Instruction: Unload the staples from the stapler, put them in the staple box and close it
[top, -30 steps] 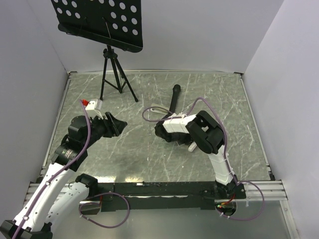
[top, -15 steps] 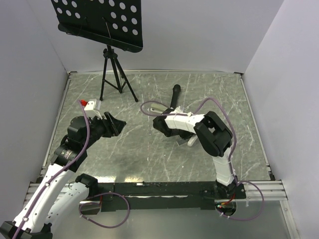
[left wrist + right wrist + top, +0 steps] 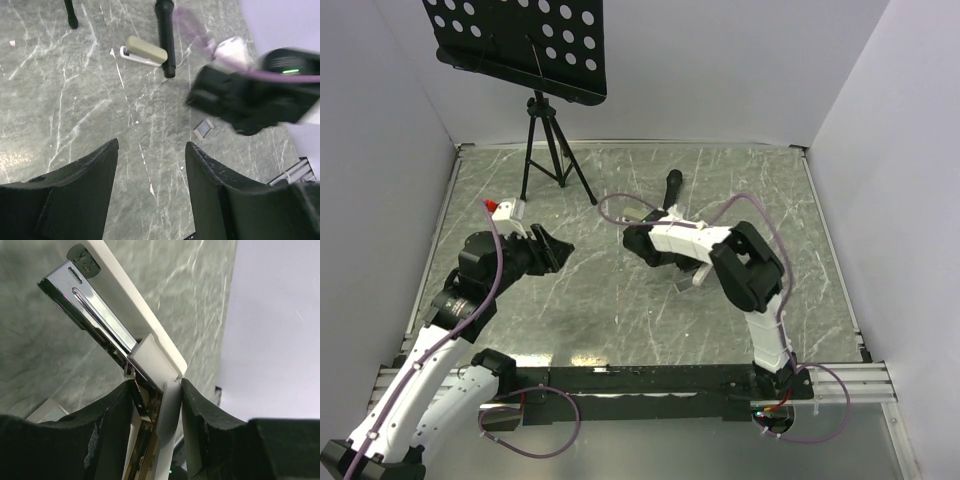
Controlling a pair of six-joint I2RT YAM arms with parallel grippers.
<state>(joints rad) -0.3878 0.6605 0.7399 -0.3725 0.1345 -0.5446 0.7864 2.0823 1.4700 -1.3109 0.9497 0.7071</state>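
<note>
Right wrist: stapler (image 3: 107, 322) open, chrome showing.

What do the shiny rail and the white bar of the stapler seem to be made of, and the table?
Rail: probably steel, chrome-bright; it mirrors light and dark sharply.
White bar: likely plastic, smooth, matte, evenly coloured.
Table: grey-green stone look with white veins, perhaps only a printed sheet.

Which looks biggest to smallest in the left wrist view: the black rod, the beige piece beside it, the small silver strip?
1. black rod, longest, though cut off at the top edge.
2. beige piece, shorter but thicker, so a close second.
3. small silver strip, clearly smallest.
</note>
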